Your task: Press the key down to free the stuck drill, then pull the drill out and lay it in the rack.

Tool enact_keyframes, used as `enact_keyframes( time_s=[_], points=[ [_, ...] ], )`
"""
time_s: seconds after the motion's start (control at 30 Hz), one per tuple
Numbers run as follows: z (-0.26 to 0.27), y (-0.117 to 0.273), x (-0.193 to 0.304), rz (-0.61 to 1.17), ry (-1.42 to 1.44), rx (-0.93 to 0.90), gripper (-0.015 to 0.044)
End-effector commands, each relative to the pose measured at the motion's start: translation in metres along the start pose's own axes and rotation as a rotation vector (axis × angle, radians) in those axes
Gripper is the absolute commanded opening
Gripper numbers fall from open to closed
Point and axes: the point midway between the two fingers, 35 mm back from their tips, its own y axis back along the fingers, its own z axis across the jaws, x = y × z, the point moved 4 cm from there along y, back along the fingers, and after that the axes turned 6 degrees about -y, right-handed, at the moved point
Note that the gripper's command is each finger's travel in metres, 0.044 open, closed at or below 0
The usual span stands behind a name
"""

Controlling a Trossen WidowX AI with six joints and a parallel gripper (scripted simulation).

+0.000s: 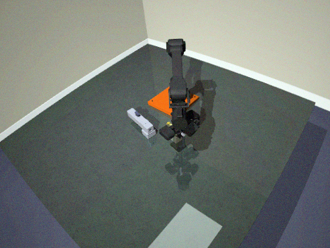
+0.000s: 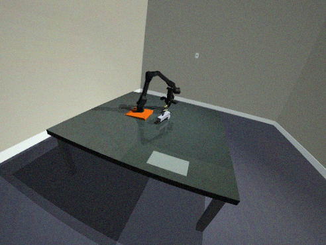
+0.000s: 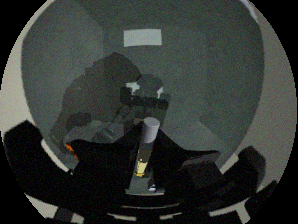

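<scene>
1. Left of centre in the top view, a long white block (image 1: 139,119) (image 2: 163,116) lies at a slant on the dark surface (image 1: 100,174) (image 2: 199,142). It has a small dark piece on top and a short lower section at its nearer end.
2. Further right, the orange base plate (image 1: 158,102) (image 2: 135,114) (image 3: 71,149) sits under the foot of the black arm (image 1: 177,68) (image 2: 145,87).
3. Near the middle, the gripper (image 1: 178,135) (image 2: 165,106) (image 3: 147,124) points downward, just beside the block. Its fingers are nearly closed, gripping a slim grey-ended rod (image 3: 150,131), seen at lower centre of the wrist view. The rod may be the drill, but I cannot tell for certain.
4. A small yellow piece (image 1: 169,124) (image 3: 141,167) shows by the gripper in the top view and low between the fingers in the wrist view; whether it touches the rod is unclear.
5. At bottom centre of the top view, a pale rectangle (image 1: 188,226) (image 2: 169,163) (image 3: 142,37) shows on the surface, well apart from the block. I cannot make out which part is the key or the rack.
</scene>
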Motion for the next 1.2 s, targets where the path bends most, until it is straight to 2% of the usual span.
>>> enact_keyframes(
  time_s=[0.0,1.17],
  points=[
    [0.001,-0.008,0.002,0.012,-0.003,-0.011,0.0000],
    [0.000,-0.035,0.001,0.012,-0.003,-0.011,0.0000]
  ],
)
